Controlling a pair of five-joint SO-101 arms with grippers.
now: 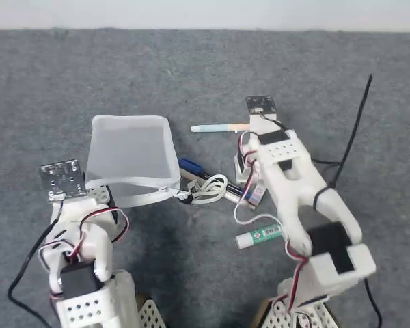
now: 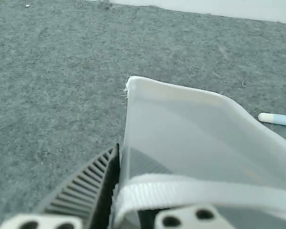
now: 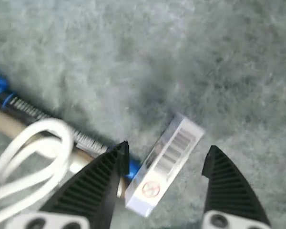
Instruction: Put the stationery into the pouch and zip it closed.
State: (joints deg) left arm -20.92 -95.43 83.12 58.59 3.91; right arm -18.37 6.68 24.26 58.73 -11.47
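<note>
The white translucent pouch (image 1: 131, 154) stands open-mouthed on the grey carpet, and my left gripper (image 1: 108, 193) is shut on its zipper edge (image 2: 181, 190). My right gripper (image 3: 167, 148) is open, its fingers on either side of a small white eraser box (image 3: 162, 171) that lies on the carpet (image 1: 255, 193). Beside the eraser lie a blue pen (image 3: 2, 98), a beige pen and the pouch's white strap loop (image 3: 33, 148). A pastel pen (image 1: 219, 128) lies farther back, and a glue stick (image 1: 258, 236) lies closer to the arms' bases.
Grey carpet (image 1: 68, 75) covers the table, with open room to the left and behind the pouch. A black cable (image 1: 355, 130) runs along the right side. A white wall edge lines the back.
</note>
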